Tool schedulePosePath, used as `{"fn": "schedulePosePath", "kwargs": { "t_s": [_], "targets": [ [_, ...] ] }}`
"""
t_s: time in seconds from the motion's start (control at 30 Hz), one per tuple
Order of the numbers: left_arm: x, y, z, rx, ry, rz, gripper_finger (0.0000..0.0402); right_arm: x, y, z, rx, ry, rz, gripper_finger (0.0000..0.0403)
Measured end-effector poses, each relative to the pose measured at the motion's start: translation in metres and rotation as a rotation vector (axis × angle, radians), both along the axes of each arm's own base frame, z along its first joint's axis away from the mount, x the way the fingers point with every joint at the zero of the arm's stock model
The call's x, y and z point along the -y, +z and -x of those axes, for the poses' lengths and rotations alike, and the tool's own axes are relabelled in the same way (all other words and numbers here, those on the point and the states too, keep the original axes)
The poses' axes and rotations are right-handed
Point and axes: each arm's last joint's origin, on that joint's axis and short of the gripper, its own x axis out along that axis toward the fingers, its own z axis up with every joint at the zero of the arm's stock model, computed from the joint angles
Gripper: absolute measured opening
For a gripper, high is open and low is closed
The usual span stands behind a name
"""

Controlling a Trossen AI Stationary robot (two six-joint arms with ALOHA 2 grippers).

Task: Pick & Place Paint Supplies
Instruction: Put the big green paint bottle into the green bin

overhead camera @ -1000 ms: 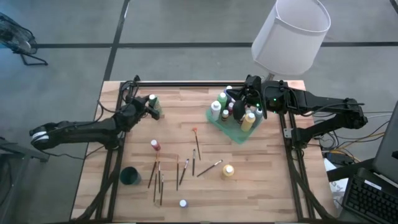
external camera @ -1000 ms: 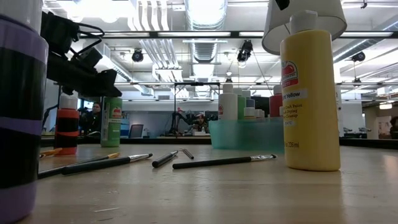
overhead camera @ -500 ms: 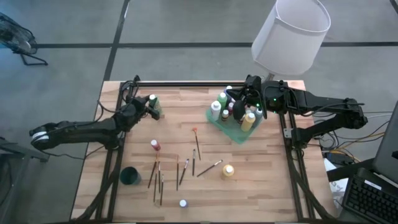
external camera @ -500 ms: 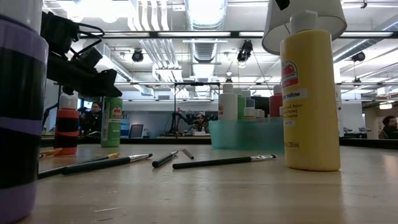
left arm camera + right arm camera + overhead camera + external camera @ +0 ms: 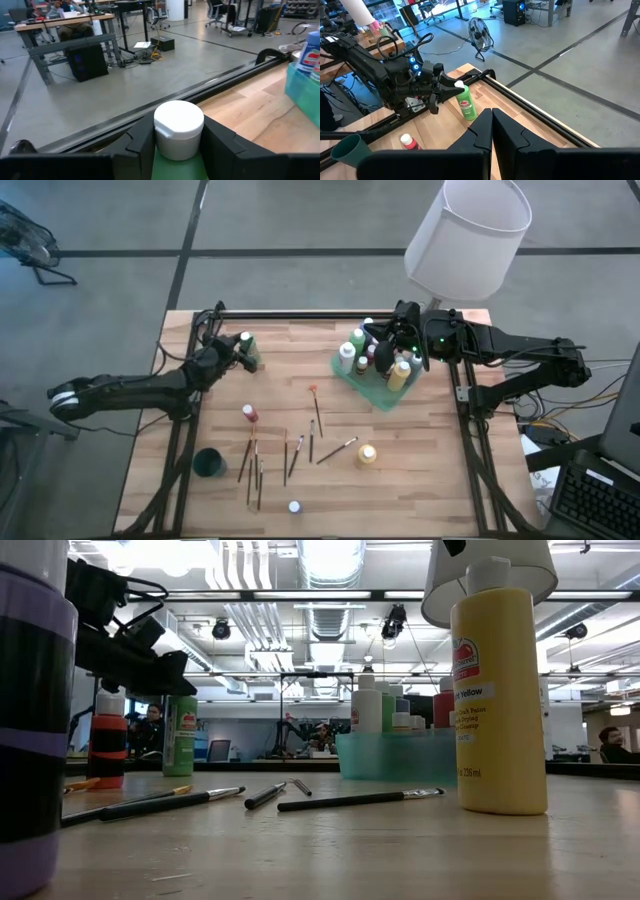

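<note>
- Two arms, no motion over the last second: my left gripper (image 5: 236, 352) stays clamped on the white-capped green paint bottle (image 5: 247, 348) at the wooden table's (image 5: 270, 402) far-left edge.
- My right gripper (image 5: 400, 332), fingers together, hangs over the translucent green tray (image 5: 378, 392); the lift hasn't started.

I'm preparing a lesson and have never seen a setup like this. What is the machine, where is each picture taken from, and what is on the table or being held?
Two robot arms work at a wooden table. One camera looks down from above, one sits at tabletop level, and one rides on each wrist. The left gripper is closed around a green paint bottle near the table's back edge. The right gripper, shut and empty, hovers over a green tray of bottles. Loose brushes, a red bottle, a yellow bottle and a dark cup lie in front.
</note>
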Motion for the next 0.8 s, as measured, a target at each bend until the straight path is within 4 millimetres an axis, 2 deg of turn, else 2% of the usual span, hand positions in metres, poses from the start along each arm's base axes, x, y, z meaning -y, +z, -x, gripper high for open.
{"fn": "schedulePosePath", "kwargs": {
  "t_s": [0.17, 0.33, 0.8],
  "targets": [
    [0.001, 0.009, -0.006, 0.022, -0.122, 0.011, 0.0130, 0.000, 0.000, 0.000, 0.000, 0.000, 0.000, 0.0008],
    [0.000, 0.038, -0.019, 0.079, -0.303, 0.005, 0.0130, 0.000, 0.000, 0.000, -0.001, 0.001, 0.001, 0.0008],
    [0.008, 0.117, -0.049, 0.015, -0.753, 0.053, 0.0129, 0.000, 0.000, 0.000, -0.004, 0.001, 0.001, 0.0008]
  ]
}}
